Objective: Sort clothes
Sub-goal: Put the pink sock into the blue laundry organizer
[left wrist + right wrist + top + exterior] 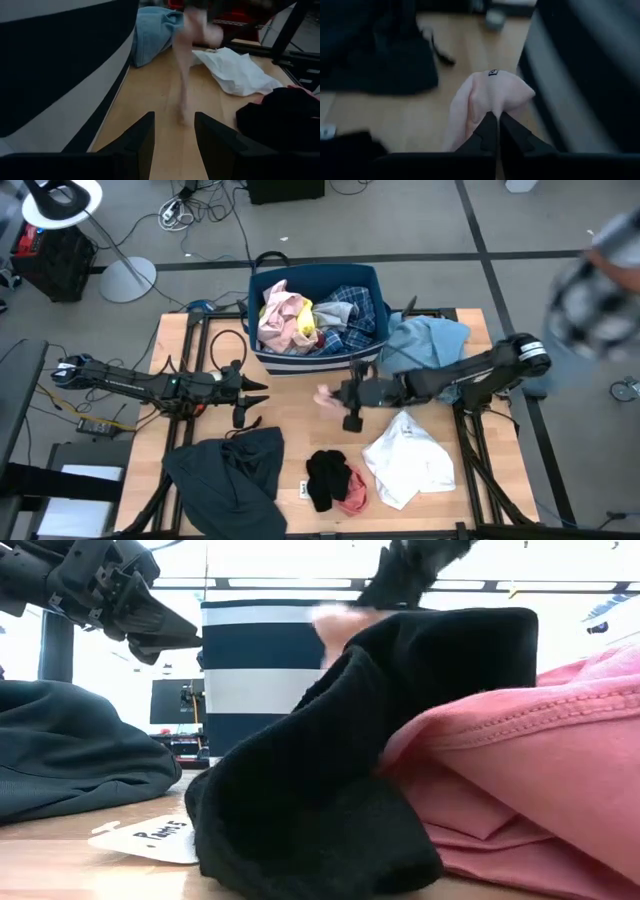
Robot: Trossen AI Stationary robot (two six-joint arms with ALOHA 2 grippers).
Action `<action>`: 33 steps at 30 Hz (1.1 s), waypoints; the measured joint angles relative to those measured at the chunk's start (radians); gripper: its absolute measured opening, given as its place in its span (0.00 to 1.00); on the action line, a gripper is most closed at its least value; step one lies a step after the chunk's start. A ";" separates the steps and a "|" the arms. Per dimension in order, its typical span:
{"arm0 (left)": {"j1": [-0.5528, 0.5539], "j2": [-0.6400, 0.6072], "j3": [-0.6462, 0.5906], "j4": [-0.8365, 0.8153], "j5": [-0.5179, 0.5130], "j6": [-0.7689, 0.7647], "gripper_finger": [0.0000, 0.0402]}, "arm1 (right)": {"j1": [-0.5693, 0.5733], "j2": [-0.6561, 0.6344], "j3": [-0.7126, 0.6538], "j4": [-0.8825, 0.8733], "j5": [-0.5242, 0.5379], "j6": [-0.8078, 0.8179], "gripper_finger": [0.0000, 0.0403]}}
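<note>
My right gripper [330, 394] is shut on a small pale pink garment [487, 97], just in front of the navy striped bin [318, 315] that holds pink, yellow and plaid clothes. My left gripper [262, 392] is open and empty, left of it. On the table lie a dark grey garment [228, 470], a black garment [325, 478] on a pink one [352, 495], a white garment [408, 458] and a light blue one [425, 340]. My right gripper pinches a bunched fold of the pale pink garment [492, 107] between its two fingertips. The fingers slant downward from the table's right side. The garment hangs below the fingers [182, 75], slack, its lower end well clear of the tabletop.
The bin stands at the table's far middle. A white tag [304, 491] lies near the front edge beside the black garment. Bare wood shows between the two grippers and in front of the bin. A blurred person [600, 290] stands beyond the table's right edge.
</note>
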 joint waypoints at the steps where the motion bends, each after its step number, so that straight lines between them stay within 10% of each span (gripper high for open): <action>1: 0.000 0.000 0.000 0.001 0.000 0.000 0.36 | -0.009 -0.008 0.040 -0.023 0.005 -0.024 0.01; 15: 0.000 0.000 0.000 0.002 -0.001 0.000 0.36 | -0.246 -0.024 0.548 -0.121 0.092 -0.387 0.01; 24: 0.000 0.000 0.000 0.003 -0.001 0.000 0.36 | -0.426 0.015 0.569 -0.283 -0.011 -0.218 0.05; 33: 0.000 0.000 0.000 0.004 -0.002 0.000 0.36 | -0.505 0.183 0.567 -0.477 -0.179 -0.039 0.32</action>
